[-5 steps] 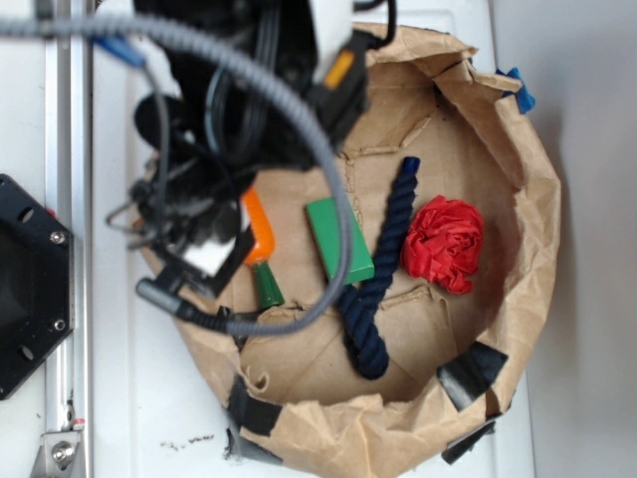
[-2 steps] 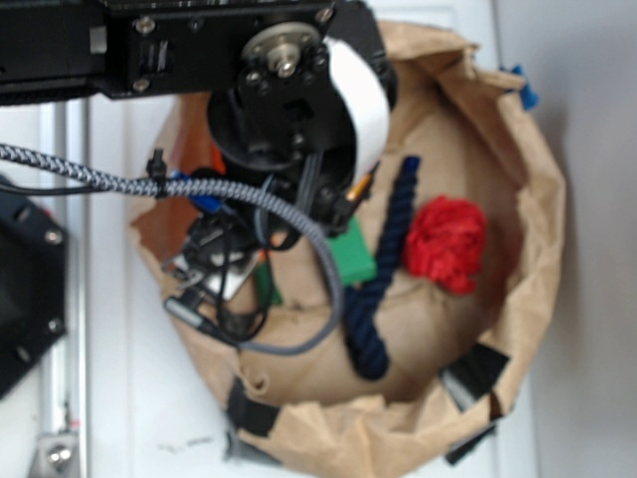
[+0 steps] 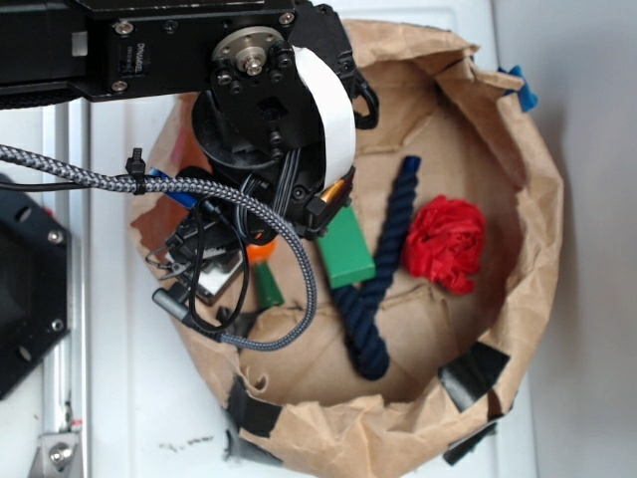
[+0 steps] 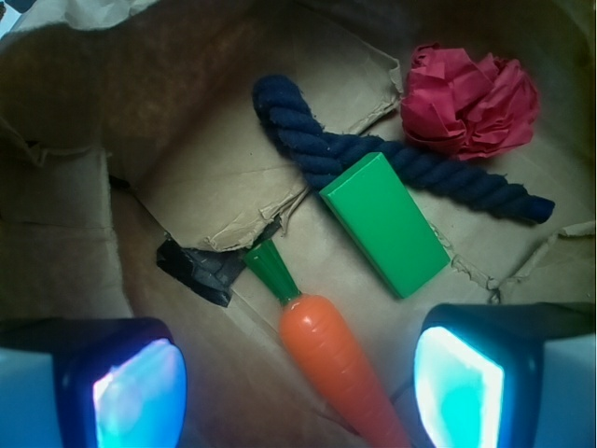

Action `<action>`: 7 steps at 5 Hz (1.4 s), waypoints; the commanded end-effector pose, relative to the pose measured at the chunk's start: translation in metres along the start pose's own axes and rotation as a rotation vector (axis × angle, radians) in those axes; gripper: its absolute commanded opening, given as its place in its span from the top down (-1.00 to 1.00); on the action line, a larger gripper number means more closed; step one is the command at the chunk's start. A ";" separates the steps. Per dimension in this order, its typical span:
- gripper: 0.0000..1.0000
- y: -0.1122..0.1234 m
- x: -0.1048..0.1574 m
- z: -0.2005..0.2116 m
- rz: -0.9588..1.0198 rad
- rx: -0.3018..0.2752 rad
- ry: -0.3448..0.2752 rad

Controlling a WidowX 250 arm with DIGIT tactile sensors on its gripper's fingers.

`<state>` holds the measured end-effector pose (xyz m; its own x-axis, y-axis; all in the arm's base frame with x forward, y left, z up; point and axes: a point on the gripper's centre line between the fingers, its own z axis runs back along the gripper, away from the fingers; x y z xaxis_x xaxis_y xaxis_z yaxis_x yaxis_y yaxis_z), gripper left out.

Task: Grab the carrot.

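Observation:
The carrot (image 4: 336, 364) is glossy orange with a dark green stem, and lies on the floor of the brown paper bag (image 4: 215, 177). In the wrist view it sits between the two fingers of my gripper (image 4: 298, 392), nearer the right finger (image 4: 462, 387) than the left finger (image 4: 131, 392). The jaws stand wide apart and hold nothing. In the exterior view only a bit of the carrot's orange body and its stem (image 3: 267, 284) show from under my arm (image 3: 269, 110), which hides the gripper.
A green block (image 4: 384, 224) lies just beyond the carrot, by the right finger. A dark blue rope (image 4: 373, 159) lies behind the block. A red ball of wrinkled paper (image 4: 471, 98) sits at the far right. Black tape (image 4: 201, 271) lies near the stem. The bag walls (image 3: 537, 229) rise all round.
My arm has swung over the left side of the bag and now covers most of the carrot in the exterior view. The carrot, block, rope and red paper have not moved.

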<state>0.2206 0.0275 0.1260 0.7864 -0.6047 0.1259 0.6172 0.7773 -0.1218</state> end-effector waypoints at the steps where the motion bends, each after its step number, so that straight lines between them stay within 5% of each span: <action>1: -1.00 -0.001 0.003 0.012 -0.001 0.028 -0.028; 4: -1.00 0.002 0.005 -0.003 -0.020 0.019 0.004; 7: -1.00 0.032 0.008 -0.038 -0.027 0.018 0.079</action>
<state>0.2392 0.0441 0.0718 0.7815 -0.6236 0.0195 0.6198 0.7725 -0.1380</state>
